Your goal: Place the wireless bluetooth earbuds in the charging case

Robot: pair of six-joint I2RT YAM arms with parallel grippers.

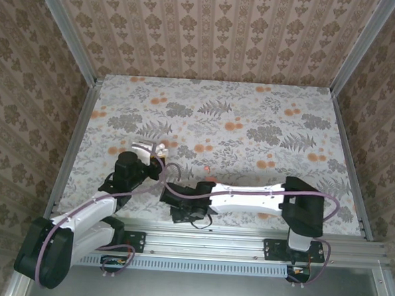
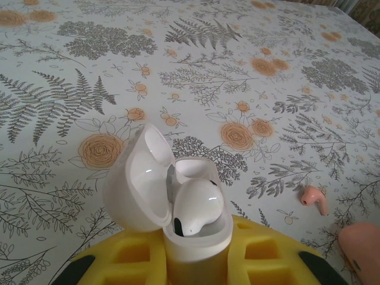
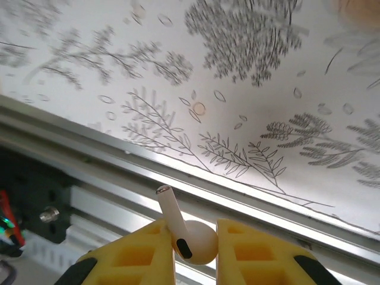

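In the left wrist view, the white charging case (image 2: 196, 228) stands upright with its lid (image 2: 139, 184) swung open to the left. My left gripper (image 2: 196, 261) is shut on its body between yellow pads. One white earbud (image 2: 199, 205) sits in the case. In the right wrist view, my right gripper (image 3: 195, 240) is shut on a second white earbud (image 3: 196, 240), whose stem points up. A coral earbud (image 2: 314, 199) lies loose on the table to the right of the case. From above, my left gripper (image 1: 147, 151) holds the case at centre left, with the right arm (image 1: 248, 195) reaching leftward toward it.
A coral case (image 2: 362, 246) shows partly at the lower right of the left wrist view. The aluminium rail (image 3: 178, 172) of the table's near edge runs just beyond my right gripper. The floral tabletop (image 1: 239, 117) is fenced by patterned walls.
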